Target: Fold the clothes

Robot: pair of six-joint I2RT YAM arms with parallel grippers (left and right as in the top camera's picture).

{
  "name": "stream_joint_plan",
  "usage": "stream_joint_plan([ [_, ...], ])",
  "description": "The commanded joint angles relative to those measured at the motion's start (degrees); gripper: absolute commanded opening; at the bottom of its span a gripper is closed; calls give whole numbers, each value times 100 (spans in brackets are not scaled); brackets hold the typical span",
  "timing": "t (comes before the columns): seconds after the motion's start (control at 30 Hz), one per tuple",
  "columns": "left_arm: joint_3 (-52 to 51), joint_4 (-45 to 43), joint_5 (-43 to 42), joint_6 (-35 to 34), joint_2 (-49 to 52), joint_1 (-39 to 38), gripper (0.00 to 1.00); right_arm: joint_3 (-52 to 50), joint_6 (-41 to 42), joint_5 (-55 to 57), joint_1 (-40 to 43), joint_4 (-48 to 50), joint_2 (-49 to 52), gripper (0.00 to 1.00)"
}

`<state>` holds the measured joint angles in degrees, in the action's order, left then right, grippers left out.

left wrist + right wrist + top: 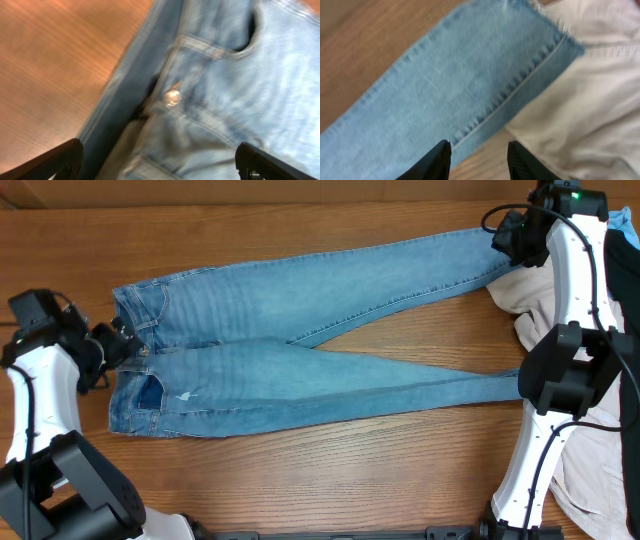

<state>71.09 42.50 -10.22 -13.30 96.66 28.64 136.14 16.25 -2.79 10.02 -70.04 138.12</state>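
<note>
- Desk point(300, 490): wooden, carrying everything.
- Jeans point(300, 330): light blue denim, lying flat and unfolded across the middle of the desk. The long axis is running side to side. The waistband point(135, 350) is sitting at your left and both hems are pointing to your right. The legs are splaying into a shallow V from the crotch, well apart at the hems.
- Beige garment point(515, 300): bunching up at the right edge, with the far leg's end lying against it or partly on it.
- Left hand point(160, 162): hovering over the waistband with its jaws standing wide and nothing between them. It is much the nearer hand to that end. The denim is lying straight below it.
- Right hand point(479, 159): hanging over the far leg close to its frayed hem point(540, 20). The jaws are standing narrowly apart and gripping nothing. That hem is lying just ahead of the fingers, and the near leg's hem point(510, 385) is lying back toward the arm's base.
- Button point(173, 96): the metal fly button is showing between the left fingers' line, so the front is facing up.

Judgement: the coming move is turning on that split. You are taking the hem end with the right and the waist end with the left.
</note>
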Motion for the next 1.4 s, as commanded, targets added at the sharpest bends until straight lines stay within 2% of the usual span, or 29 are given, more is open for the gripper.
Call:
stream_joint_plan([
  [0.0, 293, -284, -208, -48, 42, -149, 100, -9, -26, 20, 66, -162, -68, 41],
  [0.3, 297, -1189, -203, -168, 575, -177, 100, -9, -175, 17, 57, -658, -68, 40],
  [0.57, 586, -2304, -763, -39, 1582, -181, 100, -9, -297, 17, 55, -903, -68, 40],
  [0.77, 1217, -2535, -1034, -42, 2441, -315, 78, -9, -297, 17, 55, -970, -68, 40],
  [0.9, 1508, -2699, -1043, -66, 2942, -424, 76, -9, -299, 20, 55, -1029, -68, 40],
  [1.1, 1543, -3014, -1036, -61, 3152, -546, 78, -9, -299, 17, 55, -1029, -68, 40],
  [1.13, 1545, -3053, -1040, -61, 3150, -555, 75, -9, -299, 20, 55, -1029, -68, 40],
  [1.17, 1554, -3082, -1075, -61, 3145, -555, 68, -9, -299, 20, 55, -1029, -68, 40],
  [1.23, 1665, -3038, -1154, -61, 3136, -553, 45, -9, -299, 20, 55, -1029, -68, 40],
  [1.27, 1753, -3001, -1204, -61, 3136, -553, 32, -9, -299, 20, 55, -1032, -68, 40],
  [1.3, 1869, -2931, -1226, -63, 3136, -542, 10, -9, -299, 20, 55, -1040, -68, 40],
  [1.33, 2015, -2839, -1231, -61, 3136, -535, 4, -9, -299, 20, 55, -1051, -68, 40],
  [1.37, 2190, -2723, -1231, -59, 3136, -531, 4, -9, -299, 20, 55, -1062, -68, 40],
])
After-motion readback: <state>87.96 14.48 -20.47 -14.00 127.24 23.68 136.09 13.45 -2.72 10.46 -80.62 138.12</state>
